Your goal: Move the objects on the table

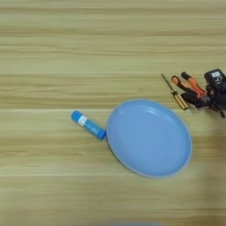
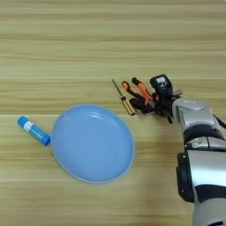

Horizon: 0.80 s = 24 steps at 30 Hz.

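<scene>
Wood-grain desk, pale planks running across, fills both views.

Pliers, orange-handled, lie just past the far right rim of the plate. The handles point up and left; the dark head end runs into the pincer. Black fingers sit right on that head end, among the tools. I cannot tell whether they are apart or clamped; dark metal merges with dark fingers.

Screwdriver lies just left of the pliers, its yellow-and-black handle nearest the plate and its thin shaft angled up and left. It is close enough to the pliers to get dragged along.

Plate, round and light blue, sits bare near the middle of the desk, its rim close to the screwdriver handle. A blue glue stick touches or nearly touches the plate's left rim, cap end pointing away.

Silver forearm comes up from the bottom right.

Judgement: the step in hand looks like a pick of the pliers. To do it well, close squarely across the head or pivot, not on one handle, or the tool will swing open. Lift straight up first so the screwdriver is not raked sideways. Keep the wrist low and clear of the plate rim.
</scene>
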Tool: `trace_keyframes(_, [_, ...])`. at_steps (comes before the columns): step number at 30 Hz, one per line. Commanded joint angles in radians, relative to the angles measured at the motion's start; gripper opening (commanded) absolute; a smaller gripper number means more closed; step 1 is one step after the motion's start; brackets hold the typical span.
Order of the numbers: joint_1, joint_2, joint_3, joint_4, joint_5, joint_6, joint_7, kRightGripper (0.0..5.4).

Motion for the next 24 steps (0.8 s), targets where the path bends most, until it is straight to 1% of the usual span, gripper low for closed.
trace_keyframes(1, [-0.088,-0.05,0.0,-0.02,-0.009,-0.035,-0.022,4.63])
trace_keyframes(14, [-0.09,-0.047,0.006,0.006,-0.019,-0.049,-0.029,3.13])
trace_keyframes(18, [-0.09,-0.043,0.001,0.015,-0.008,-0.027,-0.003,2.63])
trace_keyframes(21, [-0.091,-0.042,0.002,0.015,-0.006,-0.015,0.008,2.37])
trace_keyframes(24, [-0.091,-0.042,0.002,0.017,-0.006,-0.012,0.012,2.32])
